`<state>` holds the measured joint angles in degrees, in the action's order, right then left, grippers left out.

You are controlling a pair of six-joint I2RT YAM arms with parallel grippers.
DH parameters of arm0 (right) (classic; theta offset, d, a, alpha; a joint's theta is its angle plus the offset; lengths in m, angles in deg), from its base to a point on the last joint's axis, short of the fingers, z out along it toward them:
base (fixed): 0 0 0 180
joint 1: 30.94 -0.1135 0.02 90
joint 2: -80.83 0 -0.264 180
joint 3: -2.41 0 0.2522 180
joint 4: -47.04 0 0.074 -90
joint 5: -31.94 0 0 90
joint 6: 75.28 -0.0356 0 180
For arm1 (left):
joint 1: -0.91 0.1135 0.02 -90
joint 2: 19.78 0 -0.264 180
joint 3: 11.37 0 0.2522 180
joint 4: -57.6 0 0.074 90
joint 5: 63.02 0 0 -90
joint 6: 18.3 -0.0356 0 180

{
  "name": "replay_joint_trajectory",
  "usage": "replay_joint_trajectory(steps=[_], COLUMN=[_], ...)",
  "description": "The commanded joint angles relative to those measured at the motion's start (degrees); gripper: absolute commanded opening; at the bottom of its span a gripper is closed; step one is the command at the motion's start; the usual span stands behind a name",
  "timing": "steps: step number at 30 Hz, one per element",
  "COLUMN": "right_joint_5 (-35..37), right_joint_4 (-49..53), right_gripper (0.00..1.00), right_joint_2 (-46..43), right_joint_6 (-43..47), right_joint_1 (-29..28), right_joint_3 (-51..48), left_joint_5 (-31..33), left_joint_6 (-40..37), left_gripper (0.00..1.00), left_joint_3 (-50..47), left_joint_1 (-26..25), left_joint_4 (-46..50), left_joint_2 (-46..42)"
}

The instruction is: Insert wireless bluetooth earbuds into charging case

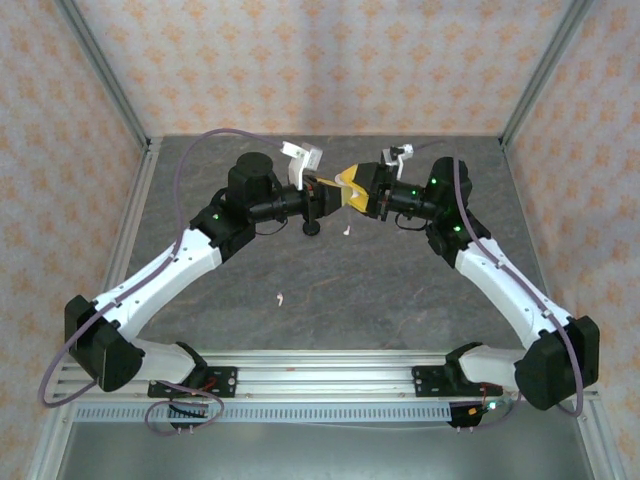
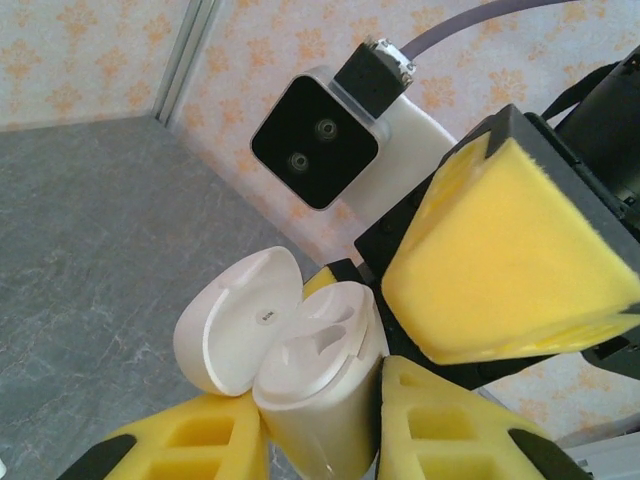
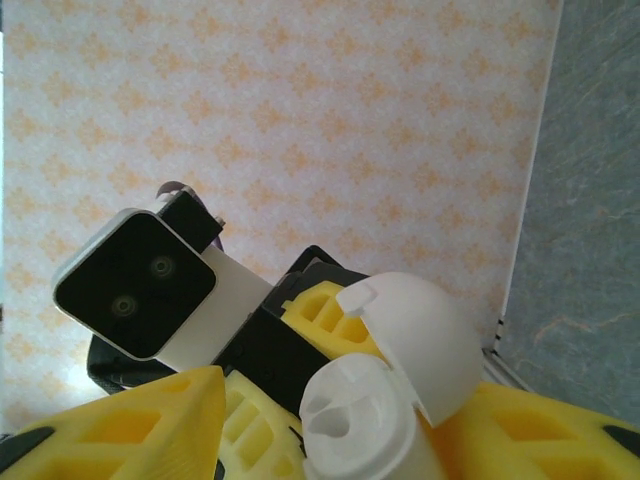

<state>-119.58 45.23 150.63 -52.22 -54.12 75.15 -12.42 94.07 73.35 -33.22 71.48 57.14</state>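
A white charging case (image 2: 315,400) stands upright between my left gripper's (image 2: 320,425) yellow foam fingers (image 2: 440,430), which are shut on its body. Its lid (image 2: 235,320) hangs open to the left, and both sockets look empty. My right gripper (image 3: 360,430) faces it, open, with its fingers (image 3: 130,430) straddling the case (image 3: 370,420) and lid (image 3: 420,340); one big pad (image 2: 510,250) sits just right of the case. From above, both grippers meet over the far middle of the table (image 1: 345,190). Two white earbuds (image 1: 280,298) (image 1: 347,231) lie on the table. No black earbuds are clearly visible.
A small dark object (image 1: 312,228) sits on the grey table (image 1: 400,300) below the left gripper; I cannot tell what it is. Patterned walls with metal posts (image 1: 110,80) enclose the table. A rail (image 1: 320,378) runs along the near edge.
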Motion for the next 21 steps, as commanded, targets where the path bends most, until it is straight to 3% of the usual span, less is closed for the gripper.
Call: replay_joint_trajectory(steps=[1, 12, 21], right_joint_5=[-0.8, 5.4, 8.1], right_joint_4=[8.8, 20.0, 20.7], right_gripper=[0.55, 0.56, 0.55], right_joint_2=[-1.5, -3.3, -3.6], right_joint_6=[5.1, 12.3, 12.7], right_joint_1=[-0.4, -0.2, -0.4], right_joint_3=[2.1, 4.9, 3.3], left_joint_5=[2.3, 10.2, 14.4], left_joint_6=[-3.3, -11.6, -20.2], left_gripper=[0.0, 0.0, 0.0], left_joint_3=[-1.4, -3.7, -6.8], left_joint_1=[-0.8, -0.6, -0.6], left_joint_4=[-3.6, 6.0, 13.0], left_joint_2=[-3.9, -12.5, -20.6])
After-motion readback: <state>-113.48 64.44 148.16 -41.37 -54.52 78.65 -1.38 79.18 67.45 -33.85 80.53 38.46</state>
